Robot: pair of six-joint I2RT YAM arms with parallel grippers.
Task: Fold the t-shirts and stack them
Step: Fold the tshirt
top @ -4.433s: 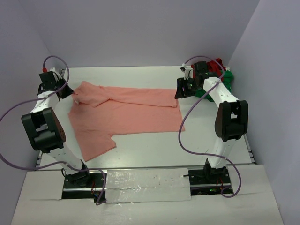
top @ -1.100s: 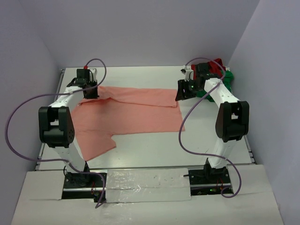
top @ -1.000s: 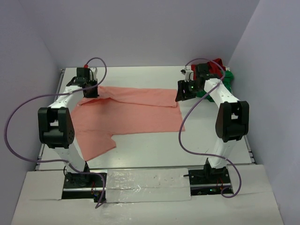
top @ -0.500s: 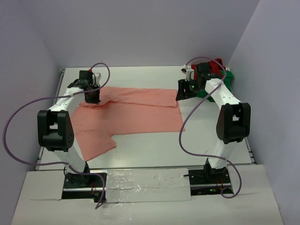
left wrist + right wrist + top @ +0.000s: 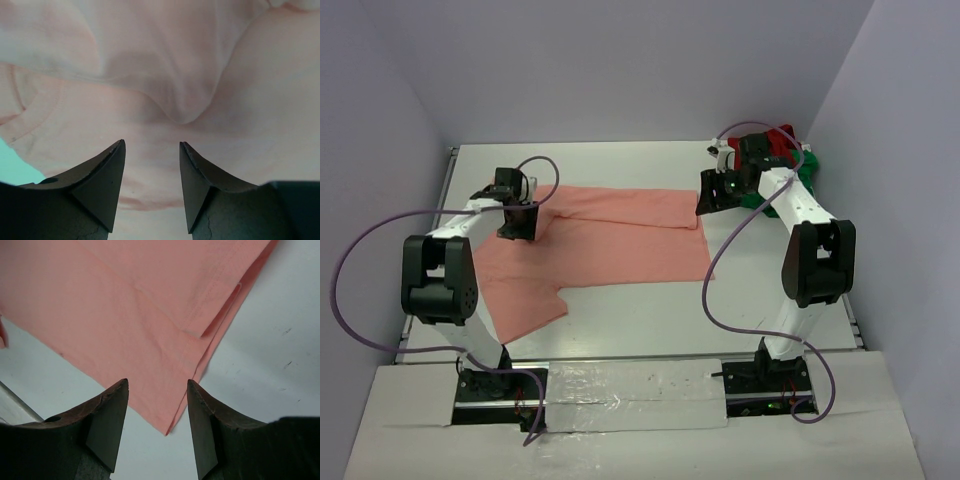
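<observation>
A white table fills the floor of a booth with pale lavender walls. The salmon-pink t-shirt lies spread across the middle and left of the table. Its far long edge is doubled over toward the near side, and one sleeve reaches toward the lower left. The dark red t-shirt and the bright green t-shirt sit bunched together in the upper right corner, against the wall.

The left gripper hangs over the pink shirt's upper left part. In the left wrist view its fingers stand apart with nothing between them, above a soft ridge in the cloth. The right gripper is poised at the shirt's upper right corner, also spread and empty. Its wrist view shows the hem corner, where the doubled layer ends, just ahead of the fingertips.

The cloth looks light and limp. It will likely sag, drag and wrinkle instead of keeping its shape, so a one-point lift would bunch it. The better holds are probably two matched points on one edge. The hem corner on the right and the shoulder or collar area on the left would suit, with each pinch going through both layers so the fold carries over together.
</observation>
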